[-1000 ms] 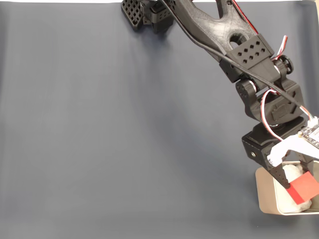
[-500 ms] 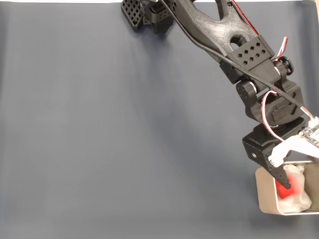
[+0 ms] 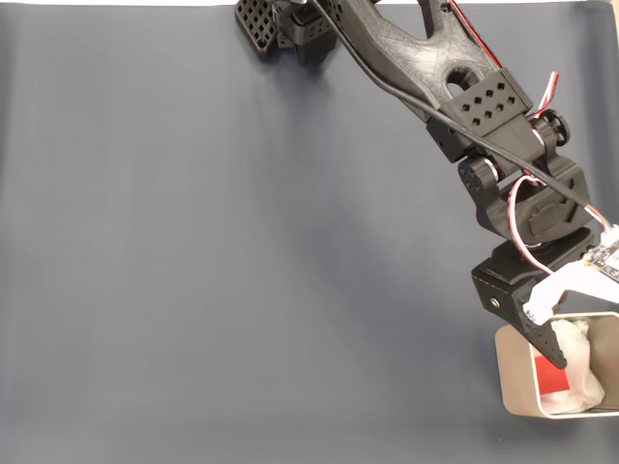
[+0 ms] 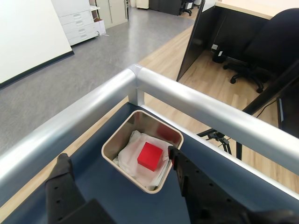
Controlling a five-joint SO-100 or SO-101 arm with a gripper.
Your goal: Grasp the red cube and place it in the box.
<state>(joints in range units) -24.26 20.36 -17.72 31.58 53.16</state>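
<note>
In the fixed view, the black arm (image 3: 464, 106) is reaching from the top edge down toward the lower right corner across a dark blue mat (image 3: 242, 251). Red, white and black wires are running along its joints. The box (image 3: 517, 372) is sitting at the lower right corner of the mat, partly cut off by the picture's edge. One dark finger (image 3: 546, 343) is hanging over the box's left part, its tip pointing down into it. White crumpled lining (image 3: 580, 362) is showing inside, and a sliver of the red cube (image 3: 553, 376) is peeking out below the fingertip, beside the lining. From this angle I cannot tell how far the fingers are spread.

In the wrist view, the camera is looking down past the gripper (image 4: 117, 156) onto the box (image 4: 112, 144), which is sitting on the blue mat (image 4: 117, 196) close to a corner of a silver metal rail (image 4: 187, 100). The red cube (image 4: 150, 156) is lying inside the box on the white lining (image 4: 131, 154), toward the box's right side, touching no finger. The two dark fingers are standing wide apart, one at the lower left (image 4: 63, 168) and one just right of the cube (image 4: 175, 156), with nothing held between them. Beyond the rail, a grey carpeted floor (image 4: 93, 51), a wooden floor (image 4: 173, 60), a white cabinet (image 4: 79, 21) and black office chairs (image 4: 261, 46) are showing.
</note>
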